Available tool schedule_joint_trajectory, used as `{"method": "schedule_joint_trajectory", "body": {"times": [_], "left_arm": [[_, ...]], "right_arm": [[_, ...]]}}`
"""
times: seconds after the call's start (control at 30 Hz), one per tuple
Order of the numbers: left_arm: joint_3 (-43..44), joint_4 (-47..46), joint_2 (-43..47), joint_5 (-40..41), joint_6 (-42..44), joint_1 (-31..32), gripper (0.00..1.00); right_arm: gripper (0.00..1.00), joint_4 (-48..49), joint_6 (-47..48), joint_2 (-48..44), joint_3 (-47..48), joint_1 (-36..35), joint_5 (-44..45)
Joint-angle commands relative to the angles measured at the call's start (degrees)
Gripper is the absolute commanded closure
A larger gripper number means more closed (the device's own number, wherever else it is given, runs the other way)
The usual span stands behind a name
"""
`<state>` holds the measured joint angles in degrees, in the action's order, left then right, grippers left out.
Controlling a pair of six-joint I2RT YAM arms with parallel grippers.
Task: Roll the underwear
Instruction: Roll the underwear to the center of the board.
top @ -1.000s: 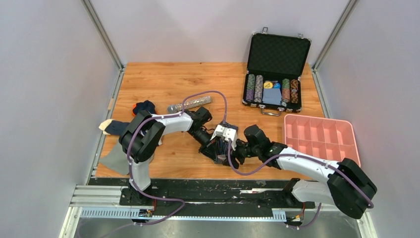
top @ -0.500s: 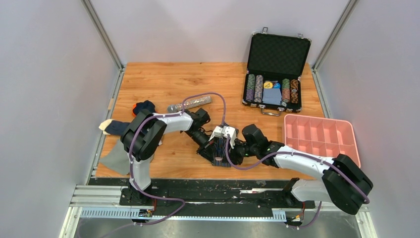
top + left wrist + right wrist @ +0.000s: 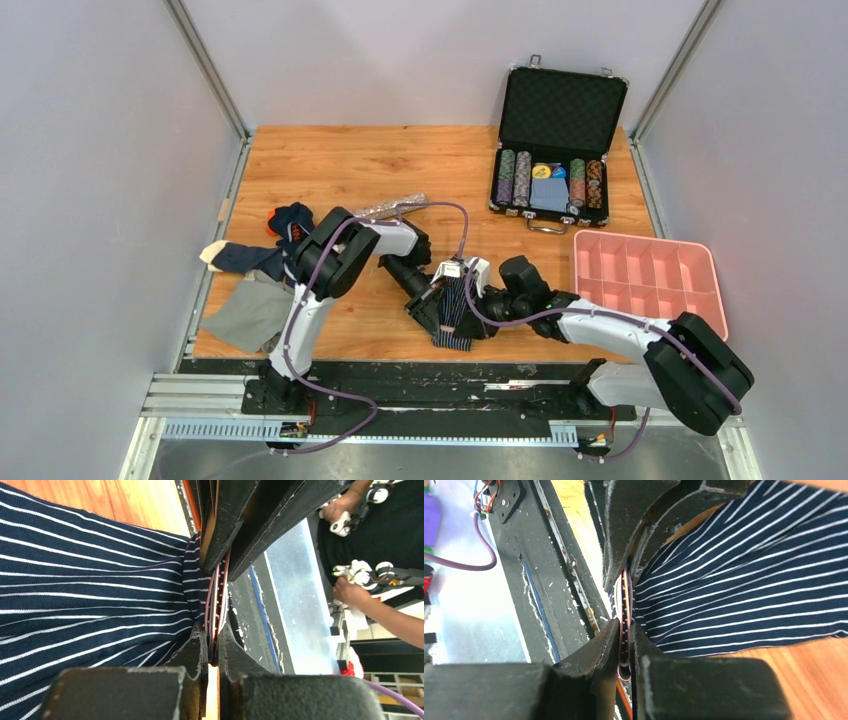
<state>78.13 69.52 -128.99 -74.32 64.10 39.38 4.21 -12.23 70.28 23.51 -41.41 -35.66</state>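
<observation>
One pair of underwear and two claws. Navy clothes with orange and cream parts lie bunched at the table's left edge, beside one grey cloth. The far middle is bare wood. Near the front edge, the striped pair sits between the left claw and right claw, each clamped on its waistband, tip facing tip. One chip case and one pink tray crowd the right.

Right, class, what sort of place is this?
Probably a robot test cell: a left arm and right arm mounted on a rail, a walled wooden table, props like a chip case.
</observation>
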Motion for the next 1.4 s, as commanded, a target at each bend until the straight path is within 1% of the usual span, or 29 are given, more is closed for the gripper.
{"method": "schedule_joint_trajectory", "body": {"times": [0.0,0.07,0.1,0.13,0.17,0.2,0.23,0.27,0.43,0.47,0.5,0.53,0.57,0.63,0.73,0.83,0.87,0.93,0.97,1.0,1.03,1.1,1.13,1.17,1.23,1.27,1.3,1.33,1.37], "left_arm": [[1.6,2.9,-1.4,1.0,-0.9,-0.4,1.00],[0.7,-1.3,-1.0,1.9,-5.2,-0.6,1.00],[0.3,-3.0,-0.4,2.3,-9.3,-0.7,1.00],[-0.7,-6.9,0.1,3.0,-11.3,-1.1,1.00],[-1.2,-11.3,1.0,3.4,-15.8,-1.4,1.00],[-2.5,-13.6,1.5,4.6,-18.2,-1.5,1.00],[-3.2,-18.4,2.5,5.5,-23.4,-1.6,1.00],[-4.3,-20.7,2.9,7.0,-26.0,-1.6,0.99],[-7.8,-32.7,5.6,11.3,-39.7,-1.9,0.83],[-9.7,-34.5,7.1,13.2,-41.4,-2.0,0.77],[-10.9,-38.4,8.1,14.2,-45.2,-2.5,0.74],[-13.4,-40.3,10.3,16.8,-47.1,-2.7,0.67],[-14.7,-44.3,11.5,17.9,-50.5,-3.5,0.64],[-18.2,-48.6,15.1,21.3,-55.5,-5.1,0.59],[-21.9,-51.1,21.0,25.2,-60.4,-7.3,0.51],[-24.4,-53.0,27.0,29.4,-61.7,-9.0,0.50],[-25.2,-53.8,30.9,30.6,-62.0,-9.0,0.50],[-28.3,-58.1,37.4,36.5,-61.9,-8.8,0.50],[-30.4,-61.0,39.4,42.0,-61.3,-8.2,0.50],[-31.5,-63.5,43.1,44.6,-59.4,-7.3,0.49],[-33.2,-64.5,44.7,49.1,-58.0,-6.7,0.48],[-34.4,-66.4,49.3,54.4,-54.2,-4.3,0.47],[-34.3,-65.4,52.1,56.1,-51.1,-2.1,0.47],[-33.3,-64.5,53.5,60.1,-49.2,-0.9,0.48],[-31.5,-62.0,60.0,65.3,-43.5,2.6,0.48],[-31.3,-61.9,62.1,66.2,-39.2,4.7,0.44],[-32.3,-62.6,65.5,66.3,-37.9,5.5,0.18],[-33.3,-65.2,67.0,65.6,-37.9,6.1,0.09],[-35.1,-66.0,68.7,63.2,-40.2,6.3,0.02]], "right_arm": [[1.00,0.8,-5.4,1.5,-1.3,2.2,-1.5],[1.00,1.1,-6.3,4.1,-1.0,4.0,-2.2],[1.00,1.4,-6.6,5.6,-0.8,4.8,-2.6],[1.00,1.4,-7.0,7.2,-0.5,5.4,-2.9],[1.00,1.3,-7.0,9.4,-0.1,5.8,-3.4],[1.00,1.1,-7.0,10.8,0.4,6.0,-3.8],[1.00,0.7,-6.9,12.2,1.1,6.0,-3.9],[1.00,0.5,-6.9,13.7,1.5,6.0,-3.9],[1.00,0.8,-6.6,19.2,2.8,6.1,-3.4],[1.00,0.8,-6.5,20.1,3.1,6.1,-3.5],[1.00,0.6,-6.5,20.9,3.5,6.1,-3.4],[1.00,0.3,-6.6,21.8,3.9,6.2,-3.2],[1.00,0.1,-6.5,22.7,4.3,6.2,-3.2],[1.00,-0.5,-6.5,24.1,5.0,6.2,-3.3],[1.00,-1.2,-6.6,25.6,5.8,6.3,-2.8],[1.00,-1.5,-6.9,26.5,6.2,6.6,-2.7],[1.00,-1.6,-7.0,26.7,6.3,6.7,-2.5],[1.00,-1.7,-7.1,27.1,6.4,6.8,-2.6],[1.00,-1.6,-7.1,27.4,6.4,6.9,-2.9],[1.00,-1.6,-7.1,27.7,6.5,6.9,-3.2],[1.00,-1.6,-7.2,27.8,6.6,6.9,-3.1],[1.00,-1.4,-7.1,28.0,6.4,7.1,-3.9],[1.00,-1.1,-7.2,28.1,6.3,7.1,-4.1],[1.00,-1.0,-7.4,28.3,6.3,7.1,-3.8],[1.00,-0.8,-7.8,29.1,6.5,7.4,-3.3],[1.00,-0.8,-7.9,29.4,6.6,7.6,-3.0],[1.00,-0.8,-7.9,29.6,6.8,7.9,-3.1],[1.00,-0.8,-7.8,29.7,6.9,8.1,-3.3],[1.00,-0.7,-7.8,29.7,6.9,8.2,-3.4]]}}
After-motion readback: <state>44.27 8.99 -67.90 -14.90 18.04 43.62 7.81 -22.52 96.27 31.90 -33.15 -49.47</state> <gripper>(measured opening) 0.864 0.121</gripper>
